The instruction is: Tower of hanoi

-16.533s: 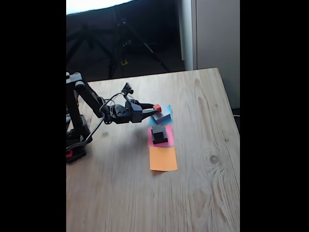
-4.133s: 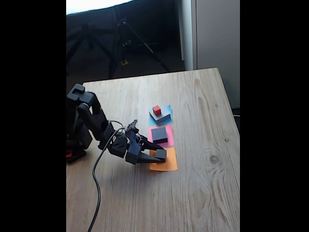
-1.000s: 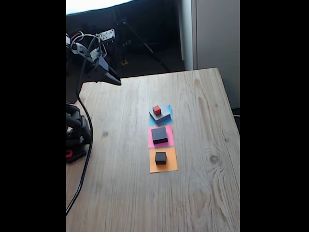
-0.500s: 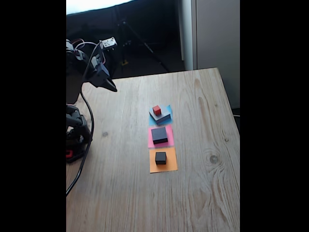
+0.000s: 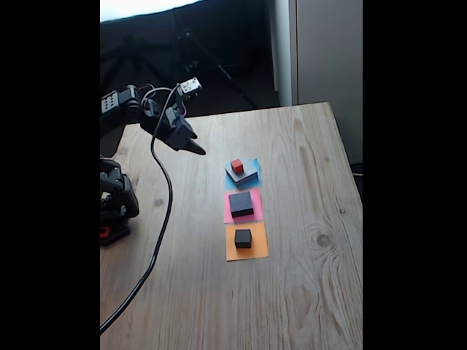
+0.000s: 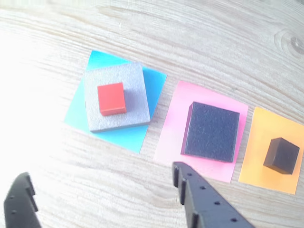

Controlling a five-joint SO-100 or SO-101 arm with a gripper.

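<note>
— Where's your gripper [image 6: 102, 190]?
— Spread wide, holding nothing, raised above the worktop [image 5: 306, 277]; in the wrist view the red cube [image 6: 111, 99] on the grey block [image 6: 135, 85] lies just beyond its fingertips.
— And your black blocks?
— Medium black block [image 6: 212, 131] on pink paper [image 6: 171, 133], small black cube [image 6: 282, 155] on orange paper [image 6: 259, 133].

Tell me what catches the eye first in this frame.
Three paper squares, blue, pink and orange, lie in a row on the wooden table. A tiny red cube sits on a flat grey square block on the blue; black blocks sit on the other two. The gripper hovers above, jaws open.
</note>
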